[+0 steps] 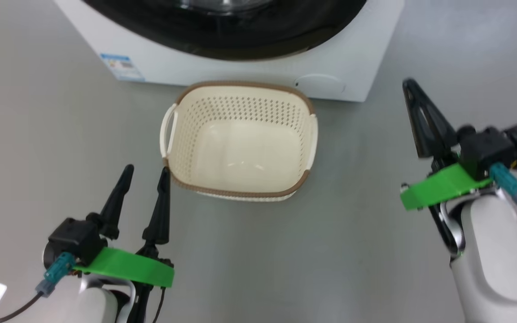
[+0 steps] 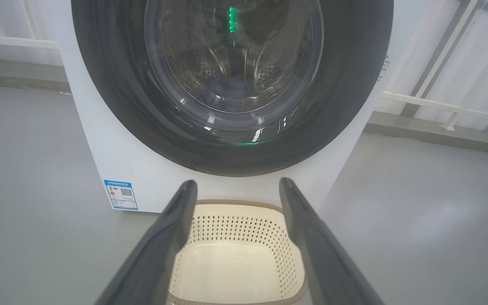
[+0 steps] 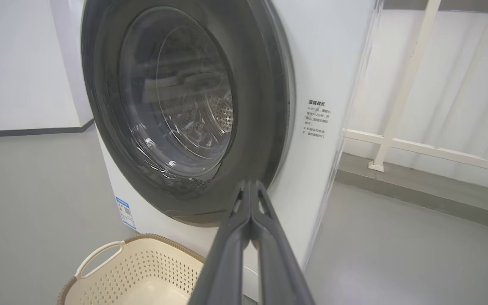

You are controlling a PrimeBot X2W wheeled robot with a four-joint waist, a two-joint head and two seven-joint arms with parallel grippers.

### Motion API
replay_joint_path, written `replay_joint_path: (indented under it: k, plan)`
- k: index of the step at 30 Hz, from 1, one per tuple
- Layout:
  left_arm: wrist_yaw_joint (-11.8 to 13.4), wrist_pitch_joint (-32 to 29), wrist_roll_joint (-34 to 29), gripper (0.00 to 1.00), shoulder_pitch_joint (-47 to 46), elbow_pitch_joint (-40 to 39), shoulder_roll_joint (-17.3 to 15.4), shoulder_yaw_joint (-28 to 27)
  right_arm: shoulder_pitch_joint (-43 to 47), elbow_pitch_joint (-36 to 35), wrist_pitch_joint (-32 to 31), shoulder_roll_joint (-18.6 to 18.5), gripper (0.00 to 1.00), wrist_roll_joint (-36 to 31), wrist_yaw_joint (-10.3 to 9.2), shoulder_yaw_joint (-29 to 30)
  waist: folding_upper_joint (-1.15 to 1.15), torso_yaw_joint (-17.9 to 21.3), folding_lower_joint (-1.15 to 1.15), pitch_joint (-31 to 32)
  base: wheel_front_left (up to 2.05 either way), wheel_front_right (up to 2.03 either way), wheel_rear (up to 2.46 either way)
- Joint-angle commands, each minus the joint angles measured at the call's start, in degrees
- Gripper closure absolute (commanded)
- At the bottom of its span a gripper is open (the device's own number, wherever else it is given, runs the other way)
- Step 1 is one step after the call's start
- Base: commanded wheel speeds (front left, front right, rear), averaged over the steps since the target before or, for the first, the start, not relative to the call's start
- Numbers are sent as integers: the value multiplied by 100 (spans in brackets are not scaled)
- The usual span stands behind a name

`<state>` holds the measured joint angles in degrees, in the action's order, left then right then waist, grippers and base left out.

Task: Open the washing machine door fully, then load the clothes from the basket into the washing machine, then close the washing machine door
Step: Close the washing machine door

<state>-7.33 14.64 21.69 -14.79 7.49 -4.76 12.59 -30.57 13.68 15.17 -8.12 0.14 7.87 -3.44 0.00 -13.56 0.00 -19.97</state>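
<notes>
The washing machine (image 1: 249,67) stands ahead, and the washing machine door (image 1: 222,36) lies flat against its front, black rim around a glass bowl. The same door (image 2: 112,106) (image 3: 269,106) appears in both wrist views. Through the glass a dim bluish heap, perhaps the clothes (image 2: 231,89), rests in the drum. The basket (image 1: 240,112) sits on the floor in front of the machine with nothing in it. My left gripper (image 1: 146,170) is open at the basket's near left corner, above the floor. My right gripper (image 1: 409,83) is shut on nothing, off to the basket's right, pointing at the door's right edge (image 3: 250,184).
Grey floor surrounds the machine and basket. A white railing (image 3: 396,144) runs along the wall to the right of the machine. A blue label sticker (image 1: 121,65) marks the machine's lower left front.
</notes>
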Motion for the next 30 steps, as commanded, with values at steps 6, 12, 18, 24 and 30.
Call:
replay_joint_path:
  k: [6,12,18,24,30]
  plan:
    - [-15,36,-101,0,264,-91,-217,-334,887,-485,-17,346,100,53,-38,435,0,590,0,701,0,0,0]
    - [-15,36,-65,0,479,-80,-251,-385,1415,-686,-17,489,100,173,-38,861,0,734,0,974,0,0,0]
    - [-15,36,-131,0,671,-97,-258,-542,1923,-735,-17,521,100,576,-38,1074,0,780,0,1219,0,0,0]
    - [-15,36,-242,0,861,-142,-199,-670,2351,-734,-17,523,100,939,-38,1114,0,804,0,1459,0,0,0]
    - [-15,36,-355,0,1028,-177,-151,-757,2595,-764,-17,524,0,1055,-38,1200,0,823,0,1621,0,0,0]
